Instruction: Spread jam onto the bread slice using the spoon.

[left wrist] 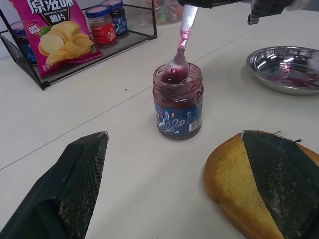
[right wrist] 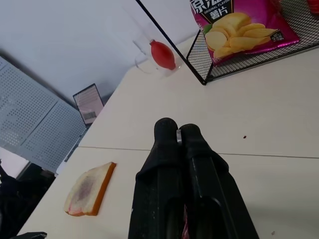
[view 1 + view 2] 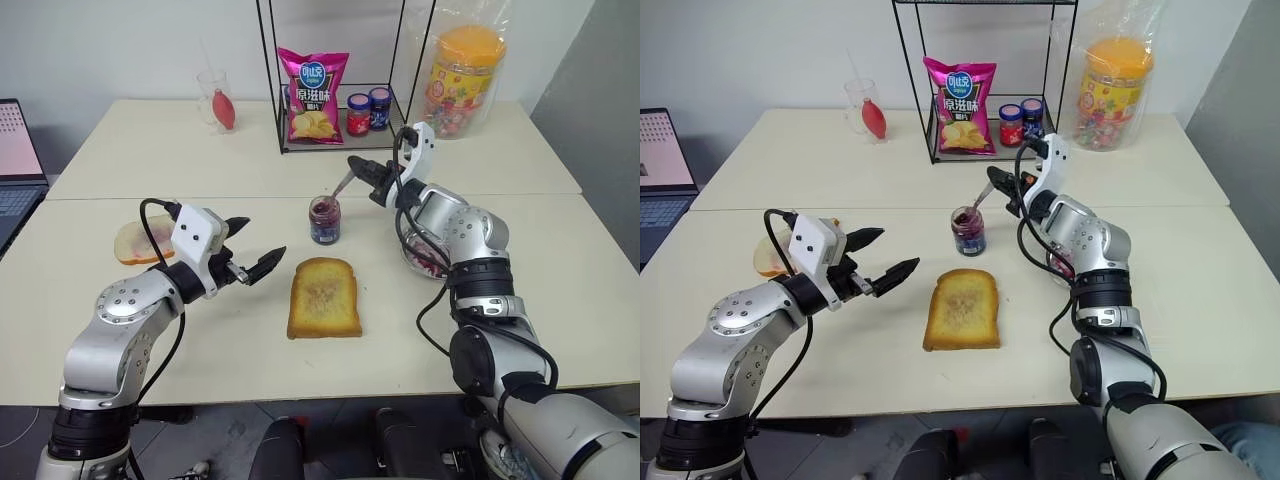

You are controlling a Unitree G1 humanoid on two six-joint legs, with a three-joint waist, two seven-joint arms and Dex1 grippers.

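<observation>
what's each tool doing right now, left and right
Left tool: open, holding nothing, beside the bread slice.
Right tool: shut on the spoon, its bowl at the mouth of the jam jar.

We see an evenly bright indoor scene under soft, diffuse light. Shadows on the pale table (image 3: 200,340) are faint. Glare glints off the steel dish (image 1: 286,67). The black fingers (image 1: 75,194) nearest the left wrist camera look slightly soft.
</observation>
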